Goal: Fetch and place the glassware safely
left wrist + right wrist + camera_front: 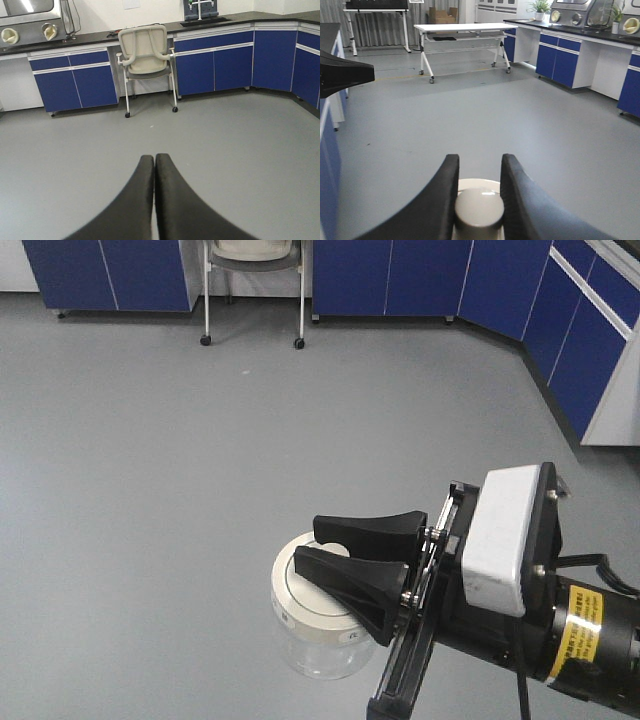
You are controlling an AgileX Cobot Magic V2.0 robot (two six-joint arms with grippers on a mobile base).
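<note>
- Jar (318,648) of clear glass, small and squat, low in the front view, with the grey floor (200,440) behind it and its cream-white lid (300,612) on top.
- Right gripper (306,540): black fingers (445,200) clamp the lid's round knob (479,207) from both sides.
- Left gripper (154,159): fingers pressed together, holding nothing, pointing toward a beige chair (146,47) beside blue cabinets (75,82).

Jar (315,645) beneath right end effector (306,542); chair (255,260) behind.
</note>
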